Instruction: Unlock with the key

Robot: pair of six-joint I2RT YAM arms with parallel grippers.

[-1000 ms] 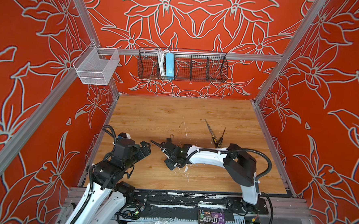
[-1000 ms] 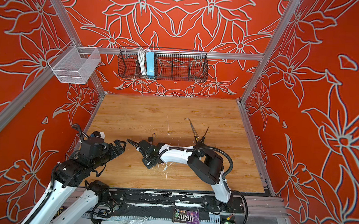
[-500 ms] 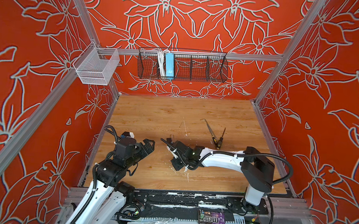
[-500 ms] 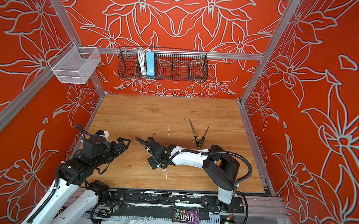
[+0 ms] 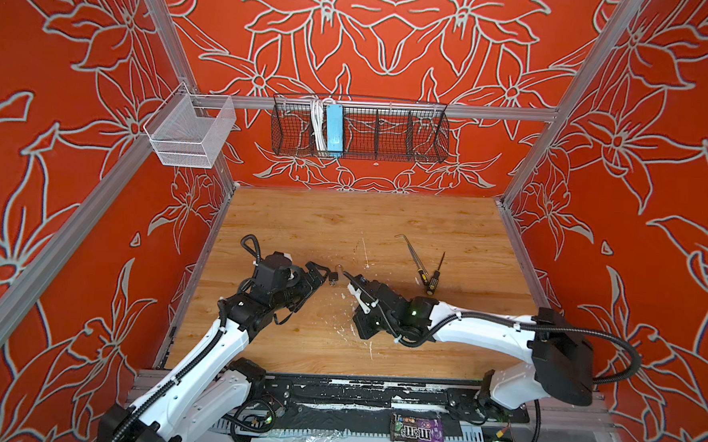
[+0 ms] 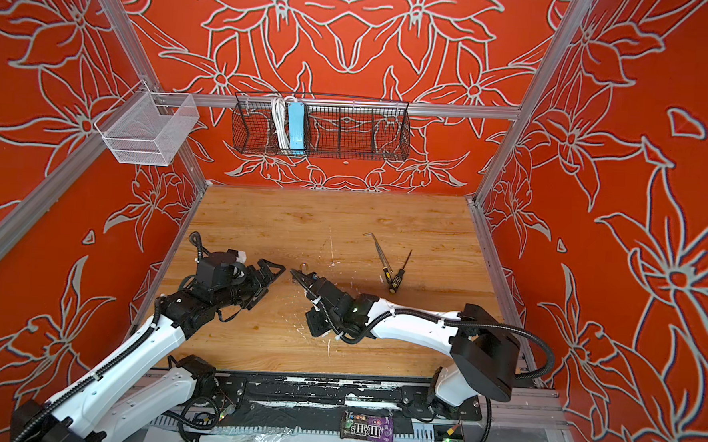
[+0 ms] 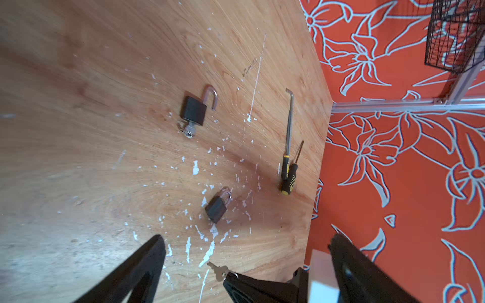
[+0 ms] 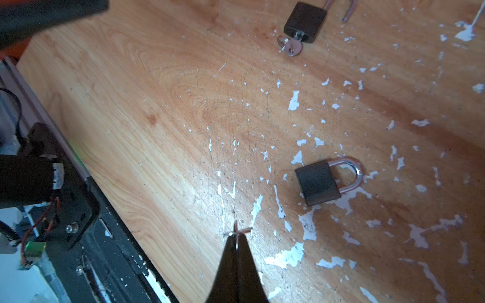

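Nearest, before the tabletop's near edge, a purple candy packet lies on the black base rail; both white-and-black arms reach from that rail over the scuffed wooden tabletop, which is flecked with white chips; the right gripper is clenched, its black fingers pressed together on a small silver key whose toothed blade sticks out past the tips, above the wood; near those tips a closed black padlock lies flat, its silver shackle seated in the body, apart from the key; the left gripper is released, jaws spread wide with nothing between them, low over the left half of the tabletop about midway between near and far edges; between the two grippers' tips lies an open black padlock, its shackle swung out and a second silver key on a ring seated in its keyhole; toward the right edge a long hooked metal pick with a yellow-and-black handle and a short black-and-yellow screwdriver lie with handles just beside each other, shafts spreading toward the far edge; on the far wall a black wire basket holds a light-blue box and a coiled white cable; at the far left corner hangs a white mesh basket.
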